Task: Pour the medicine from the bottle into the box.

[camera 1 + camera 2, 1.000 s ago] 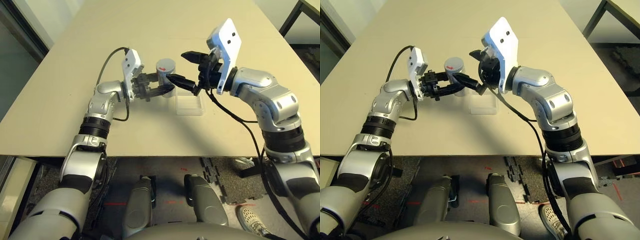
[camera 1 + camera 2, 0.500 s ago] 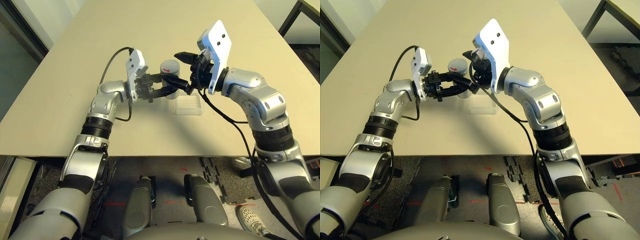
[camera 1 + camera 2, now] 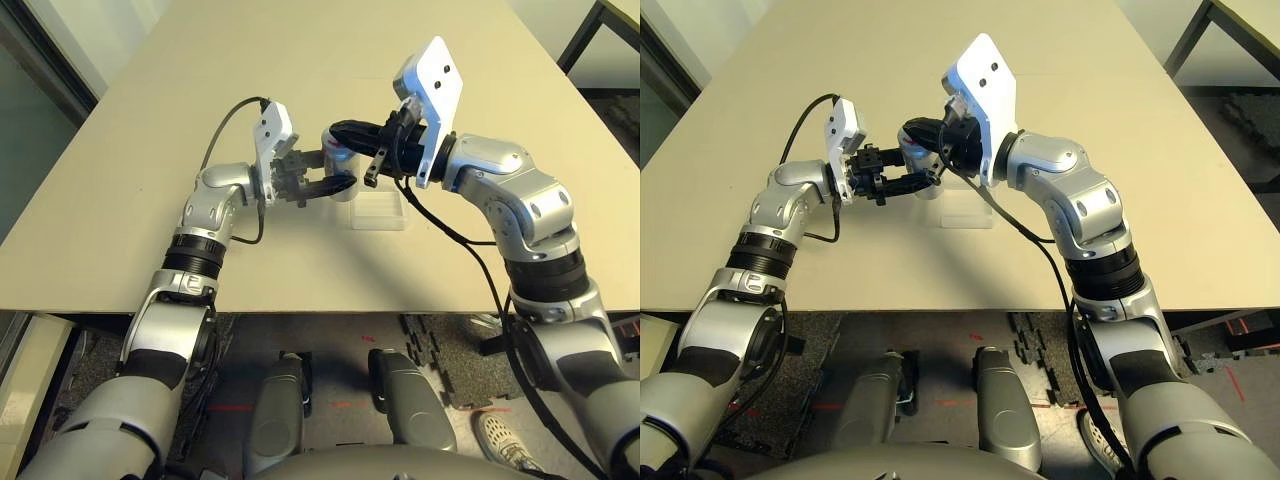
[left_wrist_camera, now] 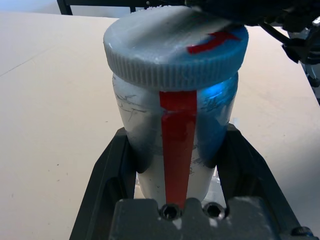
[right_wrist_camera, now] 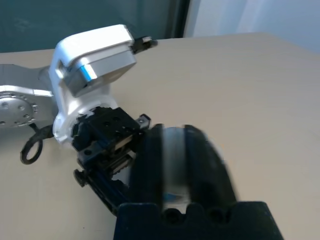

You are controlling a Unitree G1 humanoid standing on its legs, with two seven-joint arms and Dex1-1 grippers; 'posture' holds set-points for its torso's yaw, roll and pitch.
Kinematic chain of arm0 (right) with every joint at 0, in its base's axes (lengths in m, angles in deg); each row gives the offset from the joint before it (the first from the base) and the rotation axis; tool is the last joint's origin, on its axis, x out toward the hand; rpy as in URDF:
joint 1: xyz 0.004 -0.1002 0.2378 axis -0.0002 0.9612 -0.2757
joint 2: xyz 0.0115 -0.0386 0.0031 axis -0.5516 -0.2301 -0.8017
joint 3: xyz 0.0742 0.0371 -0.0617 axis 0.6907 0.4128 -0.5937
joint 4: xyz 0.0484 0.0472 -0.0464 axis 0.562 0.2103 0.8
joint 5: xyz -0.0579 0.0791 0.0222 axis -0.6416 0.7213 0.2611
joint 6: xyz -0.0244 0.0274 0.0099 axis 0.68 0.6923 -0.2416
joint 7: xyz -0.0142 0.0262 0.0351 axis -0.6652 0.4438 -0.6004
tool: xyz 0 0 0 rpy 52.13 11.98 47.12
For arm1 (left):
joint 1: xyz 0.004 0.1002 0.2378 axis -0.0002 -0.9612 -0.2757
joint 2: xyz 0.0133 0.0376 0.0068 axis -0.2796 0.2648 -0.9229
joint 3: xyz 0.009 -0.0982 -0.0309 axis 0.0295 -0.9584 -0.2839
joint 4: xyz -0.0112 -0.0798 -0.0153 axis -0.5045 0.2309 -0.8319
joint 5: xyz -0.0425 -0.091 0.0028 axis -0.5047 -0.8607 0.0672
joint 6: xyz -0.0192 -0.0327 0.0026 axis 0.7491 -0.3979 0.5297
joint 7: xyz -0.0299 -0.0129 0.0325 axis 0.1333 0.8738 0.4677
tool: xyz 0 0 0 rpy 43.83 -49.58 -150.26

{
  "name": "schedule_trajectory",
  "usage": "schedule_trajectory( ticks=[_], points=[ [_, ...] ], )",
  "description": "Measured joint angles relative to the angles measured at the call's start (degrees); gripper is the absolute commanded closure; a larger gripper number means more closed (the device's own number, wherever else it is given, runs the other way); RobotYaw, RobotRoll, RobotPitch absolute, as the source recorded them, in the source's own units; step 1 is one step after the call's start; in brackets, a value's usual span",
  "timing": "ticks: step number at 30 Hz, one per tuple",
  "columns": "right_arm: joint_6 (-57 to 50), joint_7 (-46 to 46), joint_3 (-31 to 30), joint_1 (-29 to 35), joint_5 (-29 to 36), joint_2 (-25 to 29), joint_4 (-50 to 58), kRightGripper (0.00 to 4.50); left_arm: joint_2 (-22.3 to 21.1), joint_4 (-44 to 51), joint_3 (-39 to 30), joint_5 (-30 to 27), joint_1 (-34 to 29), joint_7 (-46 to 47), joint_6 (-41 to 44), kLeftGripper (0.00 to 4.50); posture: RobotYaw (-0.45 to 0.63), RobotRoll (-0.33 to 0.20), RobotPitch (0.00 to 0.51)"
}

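the bottle stands upright, silvery-grey with a red stripe down its side and a ribbed grey cap bearing a red mark. the box, a shallow clear square tray, lies flat on the surface just beside it.

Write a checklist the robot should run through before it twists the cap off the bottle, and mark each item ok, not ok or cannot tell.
1. Left tool clamps the silvery-grey cylindrical bottle with the red and white label by its body: ok.
2. Bottle upright: ok.
3. Right tool closed on the round ribbed grey cap with a red mark: not ok, its black fingers are shut with nothing between them.
4. Cap still seated on the bottle: ok, no gap shows under its rim.
5. Shallow square clear plastic box lies on the beige table beside the bottle, ready for pouring: ok.
6. Box empty and dry: cannot tell.
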Motion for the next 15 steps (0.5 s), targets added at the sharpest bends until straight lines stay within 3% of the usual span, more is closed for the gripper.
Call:
schedule_trajectory(
  ticks=[8, 15],
  points=[
    [-2.2, -0.5, 0.0, 0.0, 1.5, -0.3, 0.0, 0.00, -0.2, -0.1, 0.0, 0.3, 0.0, 0.0, -0.8, 2.09, -0.14, 0.000, 0.143],
    [-2.9, -0.6, 0.0, 0.0, 1.7, -0.2, 0.0, 0.00, -0.2, -0.1, 0.0, 0.3, 0.1, -0.4, -1.6, 2.09, -0.14, 0.000, 0.135]
  ],
)
